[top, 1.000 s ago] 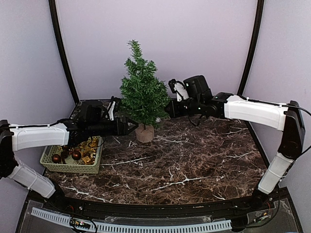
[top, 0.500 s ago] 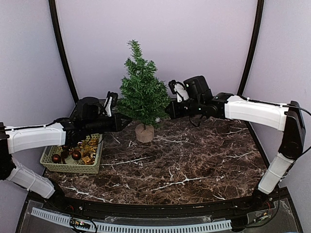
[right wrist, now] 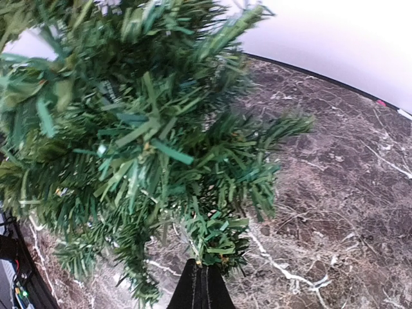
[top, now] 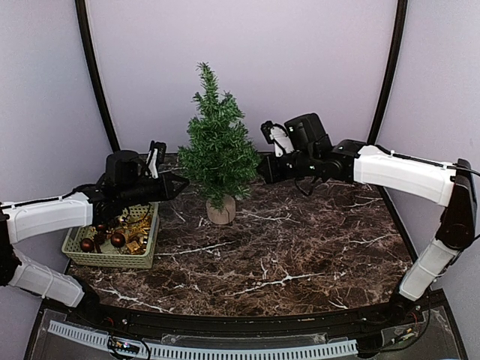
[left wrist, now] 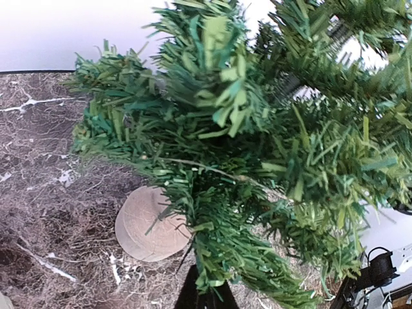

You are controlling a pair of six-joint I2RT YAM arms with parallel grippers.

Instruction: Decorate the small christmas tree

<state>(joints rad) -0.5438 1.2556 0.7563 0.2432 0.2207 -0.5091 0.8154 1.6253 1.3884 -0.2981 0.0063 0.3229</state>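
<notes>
Left gripper [top: 182,181] has just snapped shut, seemingly empty, backing off the tree [top: 217,150]. The right gripper [top: 260,171] stays closed among the branches. Next ornament, probably.

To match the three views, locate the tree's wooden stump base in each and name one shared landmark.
Top external: wooden stump base just left of centre, under the small christmas tree.
Left wrist: base at lower left, below the branches.
Right wrist: not in view.
Shared landmark: the tree's green branches.
</notes>
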